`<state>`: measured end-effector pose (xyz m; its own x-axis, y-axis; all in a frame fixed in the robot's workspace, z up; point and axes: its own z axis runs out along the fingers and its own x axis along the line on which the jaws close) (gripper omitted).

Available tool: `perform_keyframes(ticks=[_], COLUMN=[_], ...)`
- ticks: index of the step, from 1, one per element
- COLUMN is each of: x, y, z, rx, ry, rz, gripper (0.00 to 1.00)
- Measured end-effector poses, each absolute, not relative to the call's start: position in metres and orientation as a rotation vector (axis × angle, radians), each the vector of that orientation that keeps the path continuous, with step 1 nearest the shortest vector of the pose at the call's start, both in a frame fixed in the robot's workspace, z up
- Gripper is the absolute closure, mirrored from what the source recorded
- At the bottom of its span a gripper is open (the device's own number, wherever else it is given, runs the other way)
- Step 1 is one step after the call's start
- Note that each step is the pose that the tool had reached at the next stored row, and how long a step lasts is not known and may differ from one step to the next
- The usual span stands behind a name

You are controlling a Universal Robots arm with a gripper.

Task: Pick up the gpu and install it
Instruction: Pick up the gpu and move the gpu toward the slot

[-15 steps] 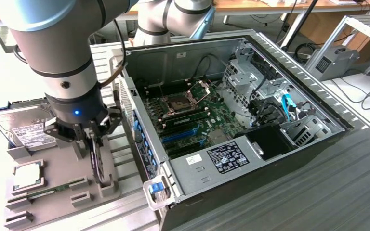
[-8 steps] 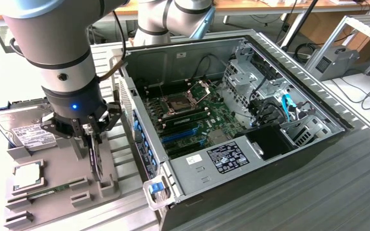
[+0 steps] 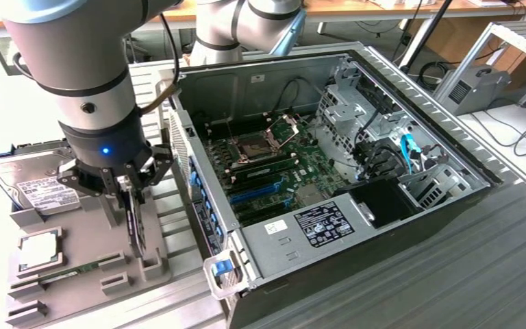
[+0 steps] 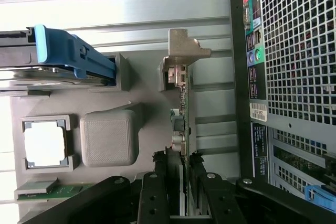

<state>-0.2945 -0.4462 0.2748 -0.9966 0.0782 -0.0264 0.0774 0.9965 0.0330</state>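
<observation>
wrist view: the end effector (image 4: 181, 160) was clamped on both faces of the gpu (image 4: 185, 106), which stood on edge in the tray (image 4: 144, 85) beside the case (image 4: 294, 51).

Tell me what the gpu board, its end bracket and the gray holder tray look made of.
gpu board: green fibreglass-type circuit board, judging by its colour and soldered parts.
End bracket: bare sheet metal, dull silver with a bent tab.
Holder tray: matte gray plastic, possibly 3D-printed; fine ridged texture on its block.
</observation>
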Motion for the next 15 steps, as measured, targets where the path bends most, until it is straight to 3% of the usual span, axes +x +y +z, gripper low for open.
perform_keyframes(ticks=[15], x=[-0.2945], y=[-0.4461], z=[0.2789], rx=[0.121], ry=[3.111], rz=[0.050], gripper=[0.71])
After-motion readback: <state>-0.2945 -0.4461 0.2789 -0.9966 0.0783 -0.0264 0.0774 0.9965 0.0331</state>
